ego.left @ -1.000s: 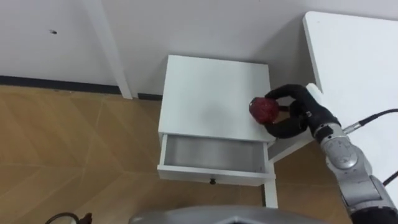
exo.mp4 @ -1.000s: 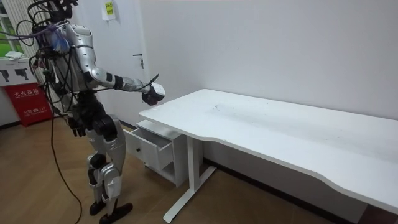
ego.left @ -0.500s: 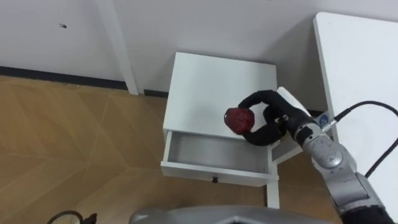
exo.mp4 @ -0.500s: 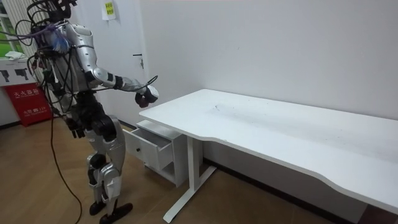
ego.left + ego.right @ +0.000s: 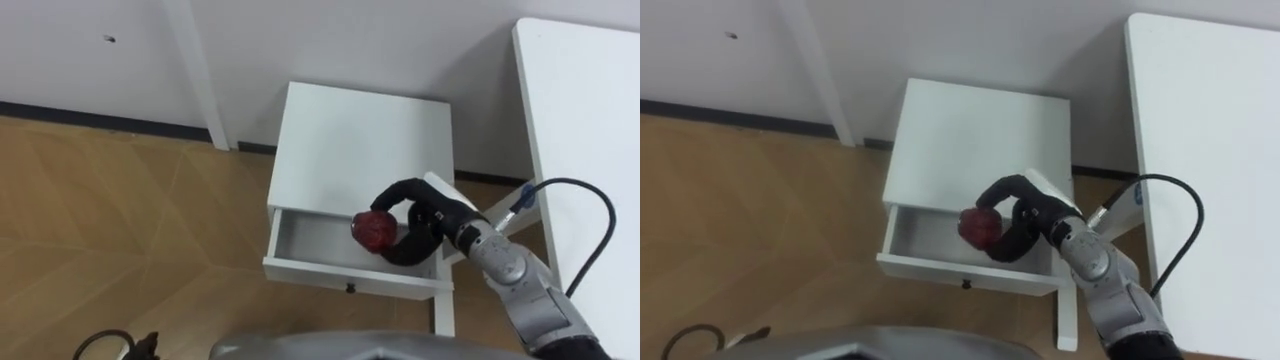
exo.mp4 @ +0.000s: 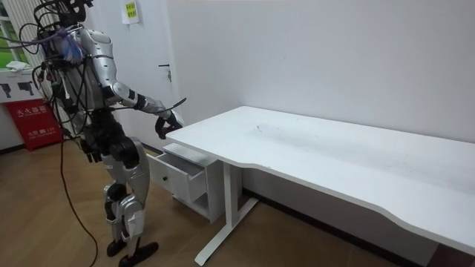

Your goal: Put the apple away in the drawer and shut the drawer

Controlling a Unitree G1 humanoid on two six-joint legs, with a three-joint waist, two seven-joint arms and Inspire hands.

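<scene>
Right hand [image 5: 428, 222] clasps red apple [image 5: 372, 230] between curled fingers and thumb. Apple held above right half of open drawer [image 5: 315, 244], white cabinet [image 5: 360, 140]. Left hand [image 6: 88, 153] hangs at hip.

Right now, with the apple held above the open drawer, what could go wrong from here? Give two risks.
1. The right hand holds the apple over the open drawer, near the front edge of the white cabinet. Released here, it might strike that edge or the drawer wall and bounce to the wooden floor.
2. The drawer is only partly out, so the curled hand could catch on the cabinet when it withdraws.
</scene>
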